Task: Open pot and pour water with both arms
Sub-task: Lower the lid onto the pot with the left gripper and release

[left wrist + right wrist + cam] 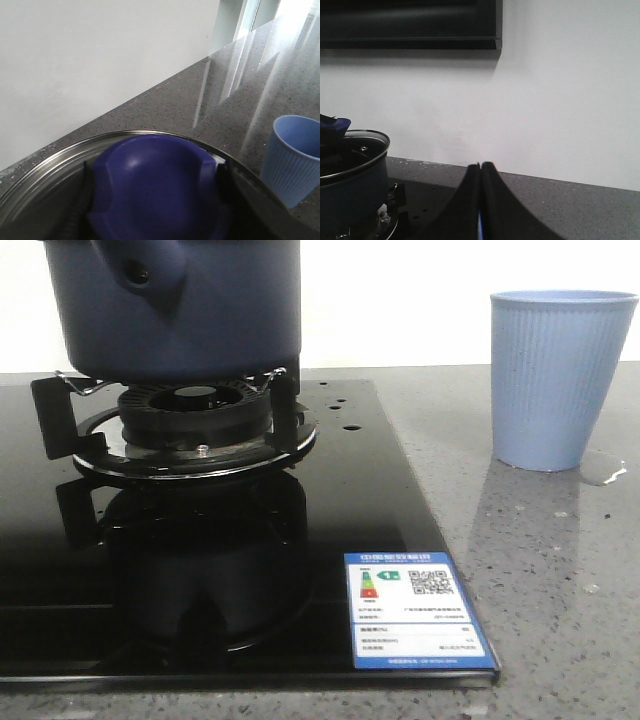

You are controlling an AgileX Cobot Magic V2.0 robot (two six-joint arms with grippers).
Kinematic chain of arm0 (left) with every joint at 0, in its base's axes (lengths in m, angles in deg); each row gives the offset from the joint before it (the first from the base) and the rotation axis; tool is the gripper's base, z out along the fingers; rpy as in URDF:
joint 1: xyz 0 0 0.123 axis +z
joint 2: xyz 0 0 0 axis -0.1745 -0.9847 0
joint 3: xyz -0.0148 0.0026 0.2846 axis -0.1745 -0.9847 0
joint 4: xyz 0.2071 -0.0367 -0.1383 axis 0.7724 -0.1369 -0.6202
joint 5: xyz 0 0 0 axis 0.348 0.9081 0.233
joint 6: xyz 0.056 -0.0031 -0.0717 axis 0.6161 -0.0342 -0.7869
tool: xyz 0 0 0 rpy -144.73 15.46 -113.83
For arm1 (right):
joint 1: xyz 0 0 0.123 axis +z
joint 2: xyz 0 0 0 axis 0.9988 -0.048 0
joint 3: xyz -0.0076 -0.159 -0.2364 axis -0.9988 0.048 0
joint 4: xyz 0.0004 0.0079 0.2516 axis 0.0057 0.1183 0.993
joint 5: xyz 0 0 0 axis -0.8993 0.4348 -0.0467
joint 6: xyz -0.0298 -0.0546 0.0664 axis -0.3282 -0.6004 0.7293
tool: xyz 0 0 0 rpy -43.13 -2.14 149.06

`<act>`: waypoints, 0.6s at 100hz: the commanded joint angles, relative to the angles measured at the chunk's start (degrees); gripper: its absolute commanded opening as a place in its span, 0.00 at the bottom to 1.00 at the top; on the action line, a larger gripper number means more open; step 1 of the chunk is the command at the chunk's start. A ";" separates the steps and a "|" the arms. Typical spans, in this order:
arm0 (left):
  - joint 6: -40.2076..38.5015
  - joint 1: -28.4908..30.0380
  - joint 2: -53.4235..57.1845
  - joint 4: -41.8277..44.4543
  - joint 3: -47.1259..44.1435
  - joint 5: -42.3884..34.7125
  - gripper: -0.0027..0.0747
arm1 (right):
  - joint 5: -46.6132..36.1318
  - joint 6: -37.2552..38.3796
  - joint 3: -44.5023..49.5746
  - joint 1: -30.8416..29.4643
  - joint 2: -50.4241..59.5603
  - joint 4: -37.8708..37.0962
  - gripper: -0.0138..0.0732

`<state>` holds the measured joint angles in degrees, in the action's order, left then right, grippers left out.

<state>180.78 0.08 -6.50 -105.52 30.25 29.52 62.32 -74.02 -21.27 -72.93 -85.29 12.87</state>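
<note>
Front view: pot (180, 310) on burner (195, 420), cup (558, 380) well apart.

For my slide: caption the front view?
Dark navy-blue round pot on black gas burner; light blue ribbed cup beside.

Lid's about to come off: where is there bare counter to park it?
Bare grey counter lies in front of the cup, right of the black hob glass. A wet patch of water sits by the cup's base. The burner under the pot is crowded. The hob's front glass is bare too.
</note>
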 commanded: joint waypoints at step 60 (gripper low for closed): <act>-3.46 -0.48 2.04 2.75 1.88 4.35 0.45 | -3.71 0.11 -1.83 -0.33 -0.48 0.49 0.08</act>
<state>177.91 0.08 -6.50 -101.22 30.43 32.42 62.41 -74.02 -21.27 -72.93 -85.29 13.42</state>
